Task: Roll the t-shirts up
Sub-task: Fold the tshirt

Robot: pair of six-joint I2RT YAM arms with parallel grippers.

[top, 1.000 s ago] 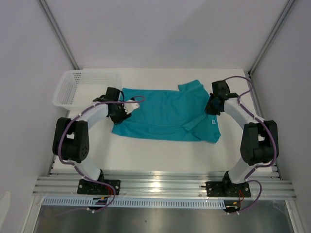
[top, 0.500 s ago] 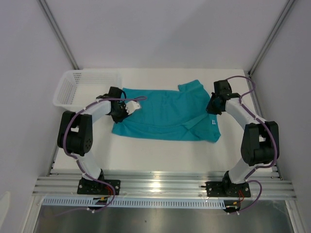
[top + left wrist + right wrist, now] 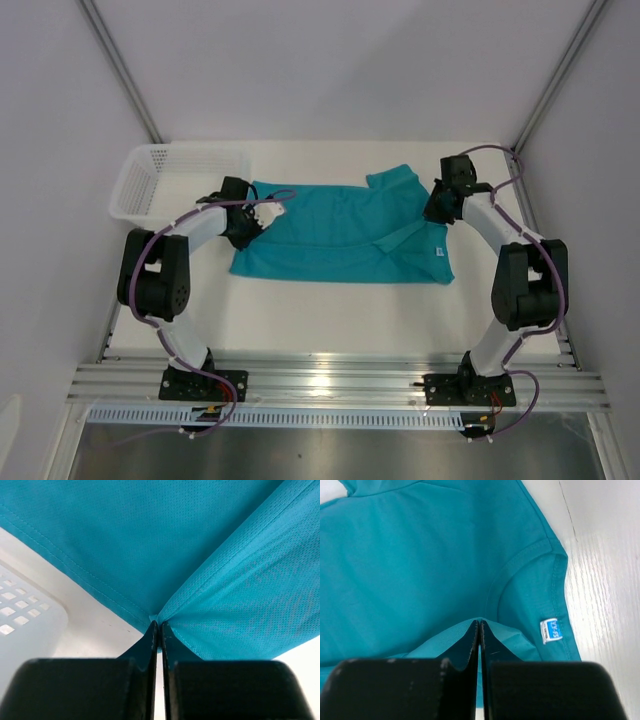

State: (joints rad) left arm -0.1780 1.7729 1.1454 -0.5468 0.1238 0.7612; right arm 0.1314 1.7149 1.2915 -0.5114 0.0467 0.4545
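Teal t-shirt lies crosswise, neck end pointing right

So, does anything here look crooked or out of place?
Nothing damaged or spilled. Only the teal t-shirt is not flat: its cloth bunches into ridges where the left pincer and right pincer pinch it, and a fold lies near the white label.
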